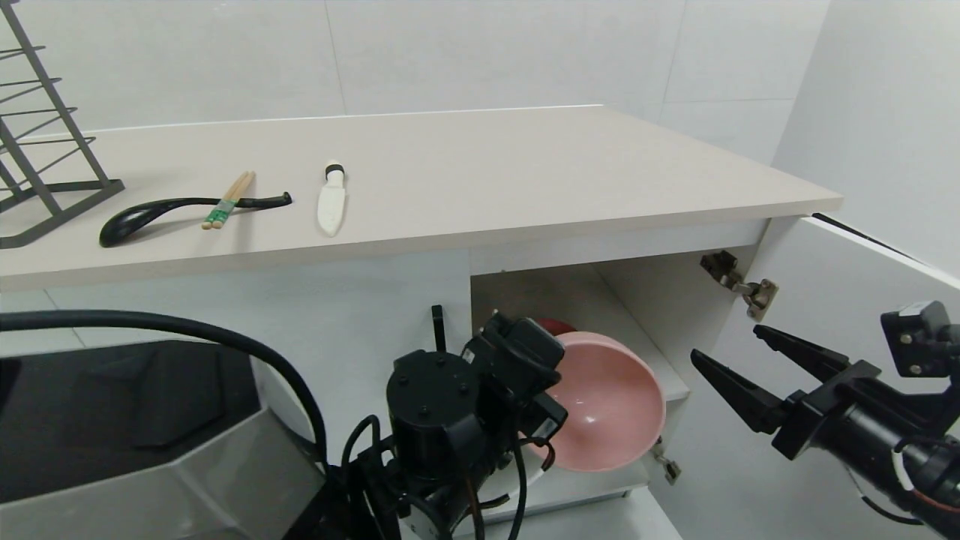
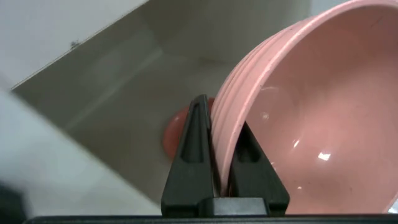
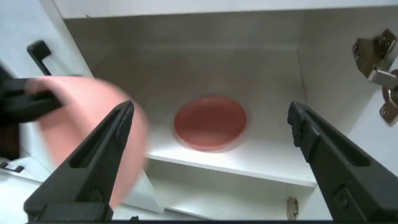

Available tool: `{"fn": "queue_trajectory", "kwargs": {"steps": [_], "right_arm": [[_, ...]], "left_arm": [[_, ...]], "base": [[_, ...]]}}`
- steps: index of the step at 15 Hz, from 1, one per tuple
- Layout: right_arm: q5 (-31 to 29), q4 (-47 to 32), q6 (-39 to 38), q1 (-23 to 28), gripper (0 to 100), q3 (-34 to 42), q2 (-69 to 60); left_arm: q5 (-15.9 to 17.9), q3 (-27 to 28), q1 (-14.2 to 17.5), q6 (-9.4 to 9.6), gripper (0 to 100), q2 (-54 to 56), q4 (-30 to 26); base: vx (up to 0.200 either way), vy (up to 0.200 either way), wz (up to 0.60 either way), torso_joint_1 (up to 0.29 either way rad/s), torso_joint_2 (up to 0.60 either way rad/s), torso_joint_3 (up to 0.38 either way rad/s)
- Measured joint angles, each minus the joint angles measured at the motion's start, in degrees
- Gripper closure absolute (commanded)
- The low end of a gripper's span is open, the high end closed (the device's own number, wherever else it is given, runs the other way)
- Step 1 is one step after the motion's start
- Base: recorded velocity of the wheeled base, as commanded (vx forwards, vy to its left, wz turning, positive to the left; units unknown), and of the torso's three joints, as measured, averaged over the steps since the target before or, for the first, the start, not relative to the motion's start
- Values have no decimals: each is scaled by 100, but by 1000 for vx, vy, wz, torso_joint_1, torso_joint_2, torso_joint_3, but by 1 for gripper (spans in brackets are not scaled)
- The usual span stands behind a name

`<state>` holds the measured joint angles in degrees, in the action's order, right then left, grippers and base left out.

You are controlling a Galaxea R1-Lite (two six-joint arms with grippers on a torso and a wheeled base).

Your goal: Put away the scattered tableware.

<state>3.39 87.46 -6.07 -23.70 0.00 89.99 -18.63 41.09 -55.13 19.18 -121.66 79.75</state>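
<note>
The left gripper (image 2: 222, 124) is pinching the rim of the pink bowl (image 1: 609, 405), with one of its jaws pressing on the ribbed outer wall and the other on the inside. It is holding the bowl tilted on edge at the mouth of the open cabinet (image 1: 660, 300) under the worktop (image 1: 487, 165), and the bowl's hollow is facing outward and toward the robot's right. Whether the bowl's lower edge is resting on anything cannot be told. Deeper in, a red dish (image 3: 209, 122) is sitting flat on the shelf (image 3: 261, 169), behind the bowl and apart from it. The right gripper (image 1: 726, 341) is hanging in front of the swung-out cabinet door (image 1: 847, 300), to the right of the bowl and not touching it. Its jaws are standing wide apart with nothing between them and pointing toward the cabinet opening. On the worktop above, toward its left end, a black ladle (image 1: 150, 214) is lying on its side, and a pair of chopsticks (image 1: 227, 200) is lying across its handle. A white knife (image 1: 331, 201) is lying just to the right of them, apart from both. A dark wire rack (image 1: 45, 150) is standing at the left end of the worktop, near the ladle's scoop.
</note>
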Motion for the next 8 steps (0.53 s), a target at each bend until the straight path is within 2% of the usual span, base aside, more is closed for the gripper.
{"fn": "queue_trajectory", "kwargs": {"steps": [2, 4, 6, 8], "right_arm": [[2, -55, -13, -96, 0, 0, -79], [0, -230, -44, -144, 0, 0, -116], [-6, -266, -57, -149, 0, 0, -127], [-17, -255, -202, -105, 0, 0, -88]], "left_arm": [[-294, 501, -44, -35, 100, -347, 211], [-479, 918, -77, -71, 100, -667, 674], [-501, 1097, -83, -238, 100, -885, 844], [-501, 1141, -85, -276, 100, -975, 1024]], "base": [[0, 0, 0, 0, 0, 0], [0, 0, 0, 0, 0, 0], [0, 0, 0, 0, 0, 0], [0, 0, 0, 0, 0, 0]]}}
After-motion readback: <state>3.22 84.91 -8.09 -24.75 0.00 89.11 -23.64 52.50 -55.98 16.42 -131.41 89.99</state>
